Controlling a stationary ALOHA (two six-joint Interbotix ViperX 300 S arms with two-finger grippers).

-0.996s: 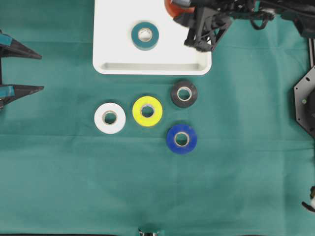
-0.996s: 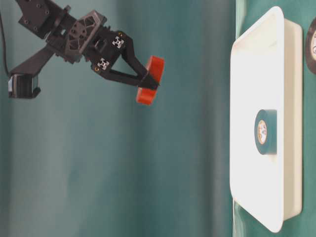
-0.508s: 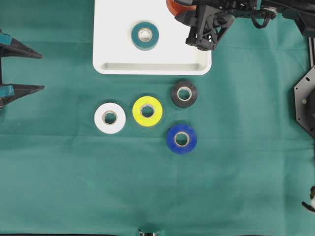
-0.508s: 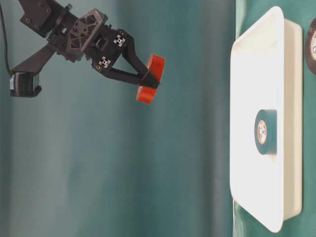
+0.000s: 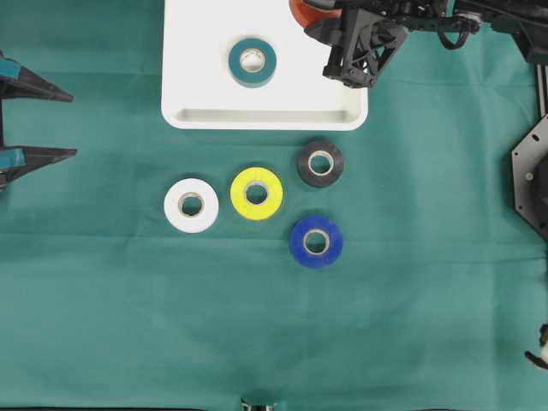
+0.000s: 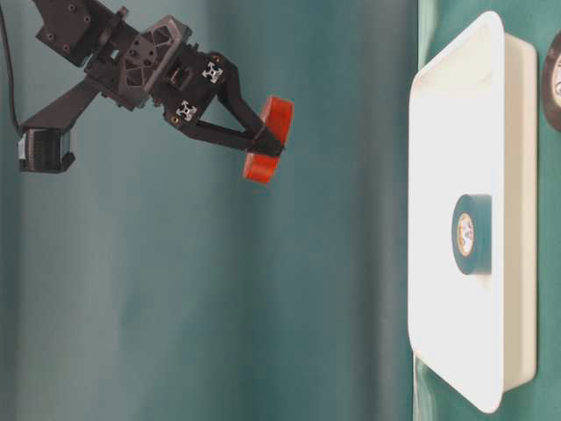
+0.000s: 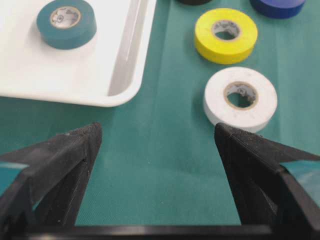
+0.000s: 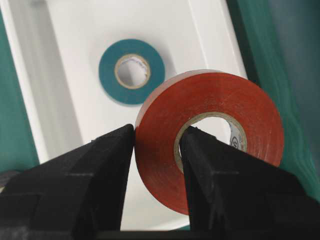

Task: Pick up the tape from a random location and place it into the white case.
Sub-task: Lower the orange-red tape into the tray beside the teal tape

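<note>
Pinching the red tape (image 8: pixel 210 140) in our right gripper (image 8: pixel 157 165), we hold it above the white case (image 8: pixel 60 90); left gripper (image 7: pixel 155 150) spread.

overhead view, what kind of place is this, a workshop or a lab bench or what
Most likely a robot test bench: a table under a green cloth, tape rolls laid out beside a white case, and two robot arms, the right pincer holding an orange-red tape roll.

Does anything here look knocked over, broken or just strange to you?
Nothing stands out. The teal roll lies flat in the white case; the white, yellow, black and blue rolls lie flat on the cloth. The right hand pinches the red roll by its wall, high above the case.
</note>
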